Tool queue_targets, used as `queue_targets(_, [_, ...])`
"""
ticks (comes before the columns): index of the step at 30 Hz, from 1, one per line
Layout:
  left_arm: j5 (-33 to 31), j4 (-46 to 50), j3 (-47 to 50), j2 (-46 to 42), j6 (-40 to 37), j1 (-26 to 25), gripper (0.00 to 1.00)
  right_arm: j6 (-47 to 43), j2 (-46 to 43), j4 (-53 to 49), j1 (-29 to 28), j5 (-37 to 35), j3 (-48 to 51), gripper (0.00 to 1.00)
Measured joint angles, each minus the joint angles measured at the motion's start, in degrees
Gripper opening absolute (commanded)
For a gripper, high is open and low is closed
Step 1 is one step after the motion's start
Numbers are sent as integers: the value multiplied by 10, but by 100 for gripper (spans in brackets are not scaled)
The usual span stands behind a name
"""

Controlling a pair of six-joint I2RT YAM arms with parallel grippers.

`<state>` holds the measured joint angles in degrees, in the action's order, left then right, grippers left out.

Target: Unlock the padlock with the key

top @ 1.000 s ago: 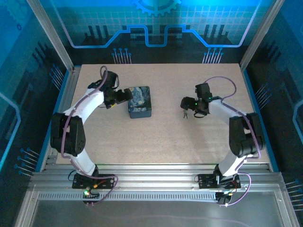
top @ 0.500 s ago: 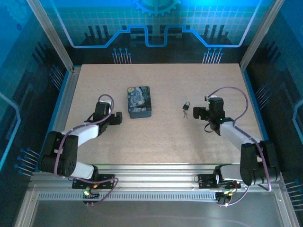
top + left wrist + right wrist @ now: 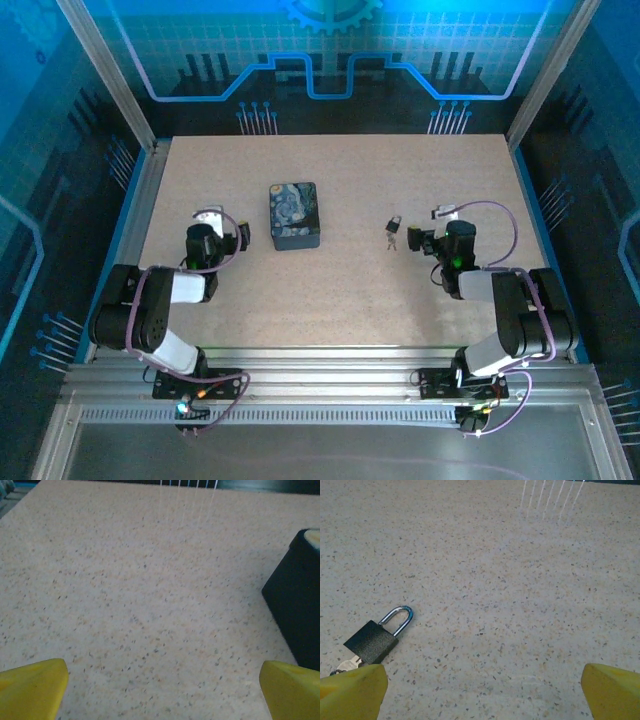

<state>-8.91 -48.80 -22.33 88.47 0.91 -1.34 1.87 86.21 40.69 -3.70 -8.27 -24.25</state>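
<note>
The padlock (image 3: 371, 641) lies flat on the speckled table, a small dark body with its silvery shackle (image 3: 399, 617) closed and pointing away. The key (image 3: 346, 664) pokes out from under its near end, partly behind my right gripper's left fingertip (image 3: 351, 692). In the top view the padlock (image 3: 396, 224) and key (image 3: 392, 241) lie just left of my right gripper (image 3: 419, 241). My right gripper (image 3: 482, 692) is open over bare table, to the right of the padlock. My left gripper (image 3: 240, 237) is open too, with nothing between the fingers (image 3: 30, 687).
A dark box with a blue swirl picture (image 3: 295, 214) stands right of my left gripper; its dark side (image 3: 299, 615) fills the right edge of the left wrist view. Both arms are folded low near the table's front. Aluminium frame posts (image 3: 105, 75) flank the table.
Both arms have drawn apart toward the left and right sides. The left gripper left the box, and the right gripper retreated to the right of the padlock. Padlock, key and box stayed put.
</note>
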Motion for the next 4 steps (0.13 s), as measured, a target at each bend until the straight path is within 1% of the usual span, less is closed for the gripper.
queue_targets(4, [20, -4, 0, 0, 0, 1, 99, 0, 0, 10, 0, 2, 0, 100])
